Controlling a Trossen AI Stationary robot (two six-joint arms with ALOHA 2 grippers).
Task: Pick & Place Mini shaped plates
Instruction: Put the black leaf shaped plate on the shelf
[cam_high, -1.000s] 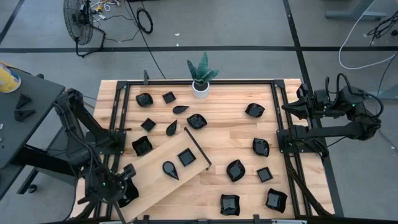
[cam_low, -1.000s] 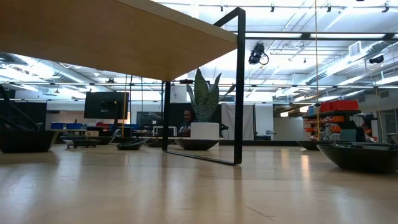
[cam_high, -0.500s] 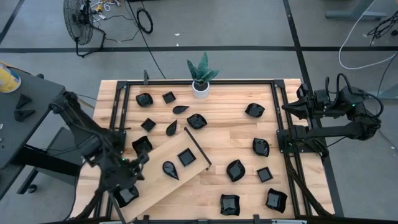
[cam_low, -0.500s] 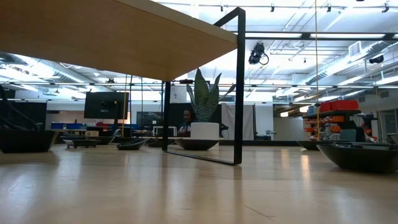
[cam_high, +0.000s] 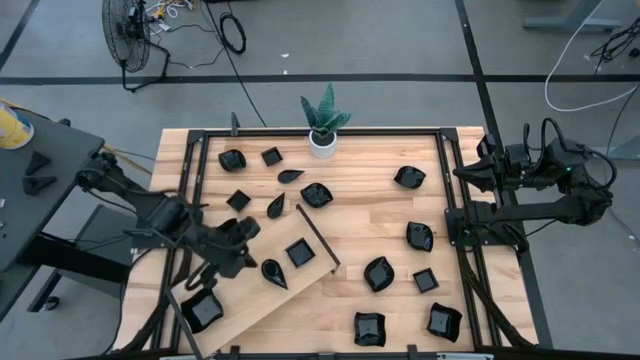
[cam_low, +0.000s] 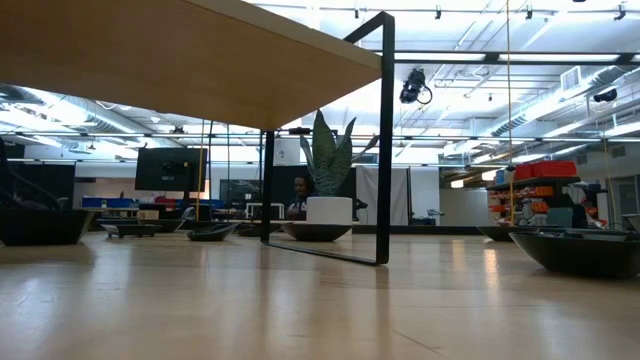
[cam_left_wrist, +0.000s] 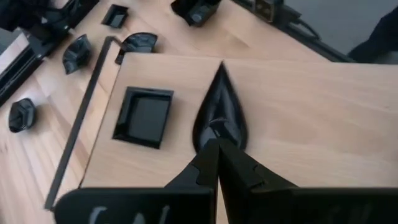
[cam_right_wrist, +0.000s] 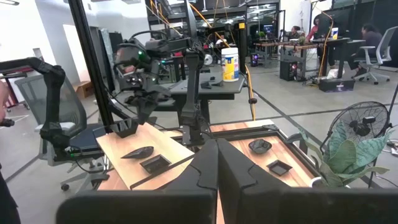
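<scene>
Lots of little black plates (cam_high: 418, 236) lie spread over the wooden table (cam_high: 360, 210), and three of them sit on the big wooden board (cam_high: 255, 285) that slants across the table's left side. On the board there is a teardrop plate (cam_high: 274, 273) (it has a pointy tip), a small square plate (cam_high: 299, 253) just beside it, and another square plate (cam_high: 204, 310) near the board's low end.

The left gripper (cam_high: 240, 255) hangs right over the board, close to the teardrop plate (cam_left_wrist: 220, 116). In the left wrist view its two fingers (cam_left_wrist: 205, 168) are pressed together with nothing between them, and their tips point at the wide end of the teardrop plate.

The right gripper (cam_high: 488, 165) waits well away at the table's right edge, pinched closed and holding nothing.

A white pot with a green plant (cam_high: 323, 125) stands at the table's far edge.
</scene>
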